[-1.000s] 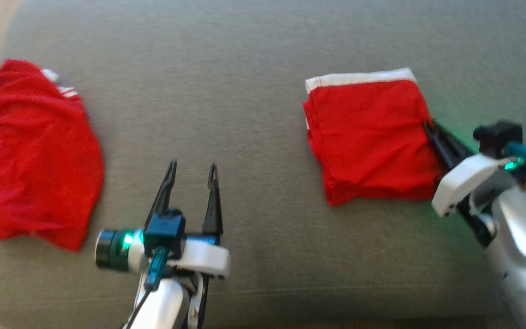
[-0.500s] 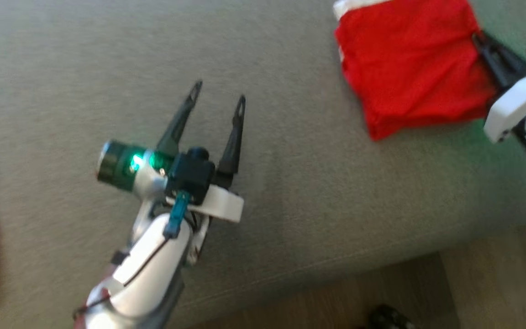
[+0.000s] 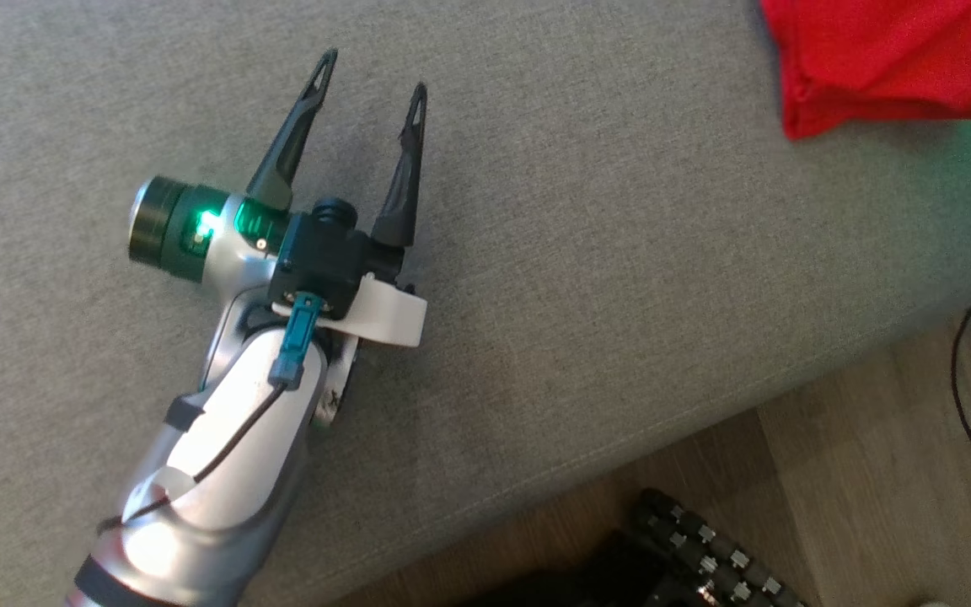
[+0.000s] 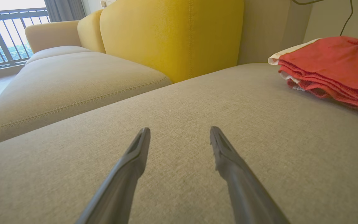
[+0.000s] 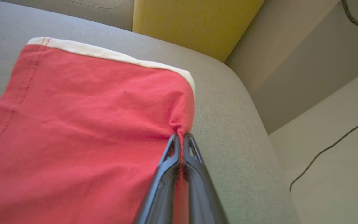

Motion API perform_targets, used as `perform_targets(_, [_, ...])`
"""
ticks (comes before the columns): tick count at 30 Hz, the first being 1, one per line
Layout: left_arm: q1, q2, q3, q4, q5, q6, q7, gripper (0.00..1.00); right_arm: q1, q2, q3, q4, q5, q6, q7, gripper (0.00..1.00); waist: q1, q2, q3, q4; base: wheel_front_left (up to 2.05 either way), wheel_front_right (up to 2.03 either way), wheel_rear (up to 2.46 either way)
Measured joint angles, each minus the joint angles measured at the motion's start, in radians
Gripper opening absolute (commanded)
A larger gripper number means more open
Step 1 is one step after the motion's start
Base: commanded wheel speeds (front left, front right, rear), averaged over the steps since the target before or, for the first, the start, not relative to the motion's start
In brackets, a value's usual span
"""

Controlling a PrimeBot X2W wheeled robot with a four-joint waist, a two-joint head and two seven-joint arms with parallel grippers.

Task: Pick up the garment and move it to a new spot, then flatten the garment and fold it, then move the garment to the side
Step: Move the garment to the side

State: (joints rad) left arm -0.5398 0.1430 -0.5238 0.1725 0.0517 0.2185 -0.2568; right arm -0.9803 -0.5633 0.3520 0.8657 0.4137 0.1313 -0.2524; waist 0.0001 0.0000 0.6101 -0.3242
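Observation:
The garment (image 5: 82, 118) is red with a white band, folded into a stack on the grey sofa seat. My right gripper (image 5: 181, 140) is shut on its right edge, and the cloth puckers at the fingertips. In the head view a corner of the garment (image 3: 890, 59) lies at the top right. The left wrist view has the folded garment (image 4: 331, 68) at the right, layers showing. My left gripper (image 3: 369, 74) hangs open over bare seat fabric, well left of the garment, with nothing between its fingers (image 4: 135, 155).
The sofa seat (image 3: 578, 253) ends at a front edge running diagonally, with wooden floor (image 3: 856, 472) and a black wheeled base (image 3: 688, 548) below. Yellow cushions (image 4: 172, 34) stand at the back. A black cable (image 5: 328, 149) runs along the floor to the right.
The head camera has swung down and left, so the garment slid to the top right corner and the floor came into view. Both grippers keep their states.

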Motion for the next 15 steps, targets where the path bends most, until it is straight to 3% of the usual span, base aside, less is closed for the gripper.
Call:
perform_targets(8, [-0.019, -0.001, -0.009, -0.015, 0.000, 0.001, -0.002, 1.00, 0.005, -0.009, -0.096, -0.029, -0.020, 0.000, 0.000, 0.00, -0.0001, 0.0000, 0.028, -0.009, 0.00, 0.00, 0.00])
perform_targets(9, [-0.020, -0.001, -0.010, -0.016, 0.000, 0.001, -0.004, 1.00, 0.005, -0.009, -0.107, -0.032, -0.025, 0.000, 0.000, 0.15, -0.0001, 0.0000, 0.029, -0.008, 0.00, 0.00, 0.00])
perform_targets(10, [-0.020, -0.001, -0.012, -0.016, 0.000, 0.001, -0.005, 1.00, 0.006, -0.008, -0.119, -0.039, -0.027, 0.000, 0.000, 0.86, -0.0001, 0.0000, 0.031, -0.006, 0.00, 0.00, 0.00])
perform_targets(11, [-0.022, -0.002, -0.013, -0.016, 0.000, 0.001, -0.005, 1.00, 0.006, -0.008, -0.127, -0.040, -0.028, 0.000, 0.000, 1.00, -0.0001, 0.0000, 0.031, -0.004, 0.00, 0.00, 0.00])
perform_targets(15, [-0.026, -0.010, -0.017, -0.007, -0.010, 0.003, -0.005, 1.00, 0.012, -0.002, -0.157, -0.053, -0.026, 0.000, 0.000, 1.00, 0.0000, 0.0000, 0.021, 0.009, 0.00, 0.00, 0.00])
